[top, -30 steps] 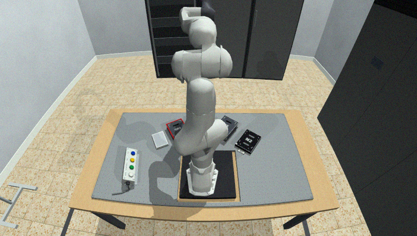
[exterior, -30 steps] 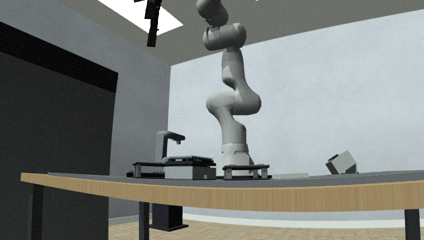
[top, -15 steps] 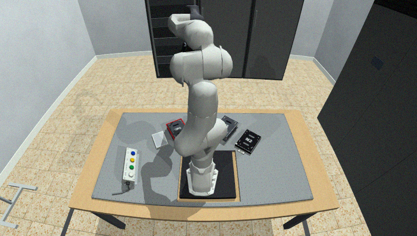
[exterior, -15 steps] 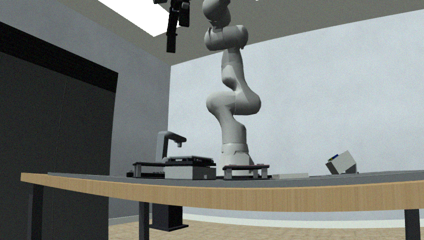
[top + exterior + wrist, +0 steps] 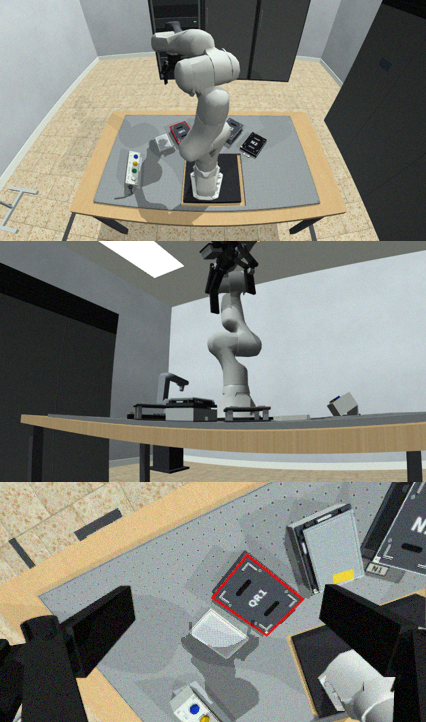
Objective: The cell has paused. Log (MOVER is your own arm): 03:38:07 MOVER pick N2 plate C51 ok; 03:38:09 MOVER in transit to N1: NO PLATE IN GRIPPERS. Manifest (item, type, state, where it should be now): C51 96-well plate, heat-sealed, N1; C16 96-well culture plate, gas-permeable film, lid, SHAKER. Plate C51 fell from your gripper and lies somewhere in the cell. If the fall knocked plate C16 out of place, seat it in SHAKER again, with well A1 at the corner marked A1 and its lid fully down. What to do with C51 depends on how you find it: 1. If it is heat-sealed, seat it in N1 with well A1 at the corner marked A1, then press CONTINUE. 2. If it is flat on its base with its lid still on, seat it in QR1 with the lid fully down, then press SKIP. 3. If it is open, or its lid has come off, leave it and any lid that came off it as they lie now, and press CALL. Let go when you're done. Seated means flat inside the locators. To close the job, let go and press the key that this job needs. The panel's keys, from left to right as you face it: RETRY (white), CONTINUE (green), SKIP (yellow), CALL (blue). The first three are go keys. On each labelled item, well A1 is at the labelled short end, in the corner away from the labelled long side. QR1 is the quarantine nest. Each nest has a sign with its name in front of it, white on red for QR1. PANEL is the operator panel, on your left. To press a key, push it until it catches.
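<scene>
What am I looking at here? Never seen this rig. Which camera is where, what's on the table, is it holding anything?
It is one grey robot arm bolted to a table, ending in a black two-finger gripper.

The top picture looks down from above. The exterior one is taken low, at the table's edge, looking across at the arm. The wrist one comes from a camera at the gripper, looking down between its fingers.

On the grey mat are:
- a button panel with four coloured keys
- a red-edged plate holder marked QR1
- two more holders, N1 and N2
- a shaker unit carrying a covered plate with a yellow label
- a pale plate lying loose beside QR1

The gripper is high above the table, wide open, and holds nothing.
</scene>
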`<move>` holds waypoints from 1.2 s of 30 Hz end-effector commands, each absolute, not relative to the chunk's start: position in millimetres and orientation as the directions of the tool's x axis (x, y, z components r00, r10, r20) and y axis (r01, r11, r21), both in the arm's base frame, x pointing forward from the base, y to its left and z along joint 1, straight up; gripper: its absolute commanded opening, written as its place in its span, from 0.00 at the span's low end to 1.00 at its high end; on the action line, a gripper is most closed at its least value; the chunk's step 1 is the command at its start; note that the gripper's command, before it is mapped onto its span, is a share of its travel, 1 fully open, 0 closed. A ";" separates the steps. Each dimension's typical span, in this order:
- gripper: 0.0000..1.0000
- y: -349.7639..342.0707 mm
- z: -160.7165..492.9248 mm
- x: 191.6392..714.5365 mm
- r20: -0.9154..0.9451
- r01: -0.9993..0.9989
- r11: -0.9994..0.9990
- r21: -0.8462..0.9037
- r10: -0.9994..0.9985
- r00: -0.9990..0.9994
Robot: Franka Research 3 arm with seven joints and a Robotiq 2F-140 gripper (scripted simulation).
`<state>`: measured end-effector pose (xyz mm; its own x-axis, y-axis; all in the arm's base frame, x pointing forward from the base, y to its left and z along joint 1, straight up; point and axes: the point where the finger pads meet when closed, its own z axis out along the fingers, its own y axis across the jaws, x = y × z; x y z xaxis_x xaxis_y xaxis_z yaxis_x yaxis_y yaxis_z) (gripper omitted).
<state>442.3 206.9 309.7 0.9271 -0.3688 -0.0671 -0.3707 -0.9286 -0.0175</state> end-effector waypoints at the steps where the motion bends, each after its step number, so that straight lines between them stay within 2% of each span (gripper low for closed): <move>1: 1.00 242.6 292.2 426.2 -0.041 -0.320 -0.946 -0.055 -0.318 0.947; 3: 1.00 242.6 292.2 426.2 -0.041 -0.320 -0.946 -0.055 -0.318 0.947; 10: 1.00 284.8 246.2 360.1 -0.037 -0.196 -0.979 -0.050 -0.195 0.980; 18: 1.00 303.0 199.0 294.7 -0.024 -0.083 -0.996 -0.034 -0.082 0.996; 36: 1.00 298.4 151.6 236.5 -0.002 0.019 -1.000 -0.005 0.019 1.000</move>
<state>234.3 293.9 152.0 0.9995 0.0234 -0.0221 0.0236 -0.9997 0.0086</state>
